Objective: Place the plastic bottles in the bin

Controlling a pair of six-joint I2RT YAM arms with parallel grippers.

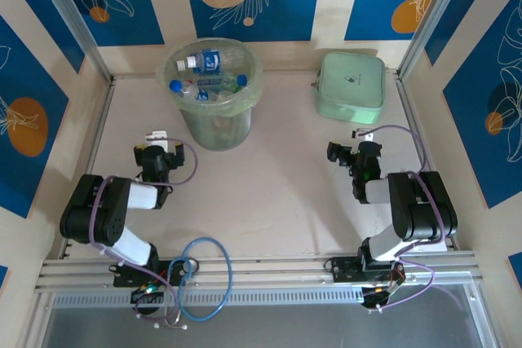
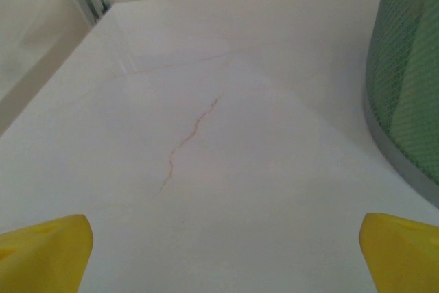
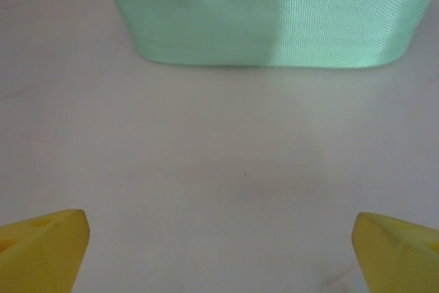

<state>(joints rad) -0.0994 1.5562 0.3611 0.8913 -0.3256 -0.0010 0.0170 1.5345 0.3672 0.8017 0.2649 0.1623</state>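
Gaping wide and empty over the table (image 2: 206, 135), left tool (image 2: 223, 255) and right tool (image 3: 219, 252) alike, touching nothing.

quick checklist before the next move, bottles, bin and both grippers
1. Left gripper open, nothing between its fingers: ok.
2. Right gripper open, nothing between its fingers: ok.
3. Plastic bottles lie inside the bin: ok.
4. Bin upright on the table, its liner over the rim: ok.
5. Any bottle hidden behind the bin or under the arms: cannot tell.
6. Mint green case stands apart from the right gripper, ahead of it: ok.
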